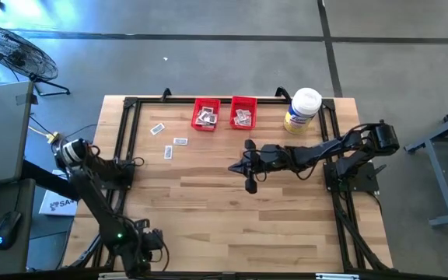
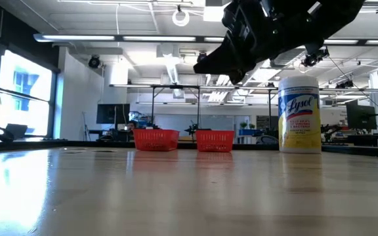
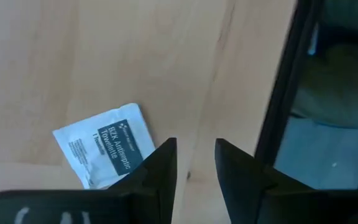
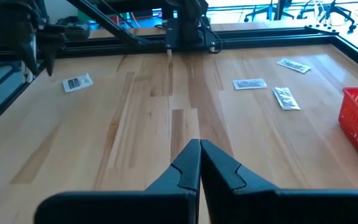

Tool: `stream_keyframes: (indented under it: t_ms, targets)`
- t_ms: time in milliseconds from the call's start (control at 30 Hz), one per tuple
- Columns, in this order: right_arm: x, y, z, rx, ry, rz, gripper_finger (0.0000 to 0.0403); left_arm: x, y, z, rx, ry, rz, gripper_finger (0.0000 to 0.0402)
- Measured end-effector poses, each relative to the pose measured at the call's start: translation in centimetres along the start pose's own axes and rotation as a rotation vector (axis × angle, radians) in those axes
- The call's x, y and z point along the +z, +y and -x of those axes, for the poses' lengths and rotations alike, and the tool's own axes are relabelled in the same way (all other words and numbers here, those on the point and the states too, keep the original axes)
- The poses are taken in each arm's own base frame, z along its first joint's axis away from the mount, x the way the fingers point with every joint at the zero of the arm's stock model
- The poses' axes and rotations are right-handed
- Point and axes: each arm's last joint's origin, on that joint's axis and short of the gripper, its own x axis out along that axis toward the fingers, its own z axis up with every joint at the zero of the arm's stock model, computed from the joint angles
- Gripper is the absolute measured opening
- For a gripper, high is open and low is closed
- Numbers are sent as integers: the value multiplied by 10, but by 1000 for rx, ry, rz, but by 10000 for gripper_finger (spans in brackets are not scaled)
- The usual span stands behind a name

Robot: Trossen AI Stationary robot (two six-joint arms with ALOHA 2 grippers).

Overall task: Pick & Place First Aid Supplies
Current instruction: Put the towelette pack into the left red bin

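- Left pincer (image 3: 191, 168): fingers apart, nothing between them, low at counter's near-left corner, just beside a white antiseptic towelette packet (image 3: 107, 146) lying flat on the wood.
- Right pincer (image 4: 199, 163): fingers together, empty, hanging above mid-counter.
- 3 loose packets (image 1: 168, 140) flat on counter (image 1: 232, 218), left of bins.
- More packets inside 2 red bins (image 1: 224, 114) at far edge.
- Lysol jar (image 1: 302, 110) upright right of bins.

bare table centre (image 1: 232, 225), red bins (image 1: 206, 113), jar (image 1: 302, 110) along far edge
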Motion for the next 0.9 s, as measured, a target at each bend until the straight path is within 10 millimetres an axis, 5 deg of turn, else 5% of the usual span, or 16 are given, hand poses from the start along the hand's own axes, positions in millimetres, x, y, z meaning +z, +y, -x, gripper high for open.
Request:
stream_keyframes:
  t_ms: [400,900]
  targets:
    - [0,0,0,-3,1,-8,2,-1,6,-30,148,-28,-68,106]
    - [0,0,0,-4,1,-8,2,-5,11,-30,191,53,56,106]
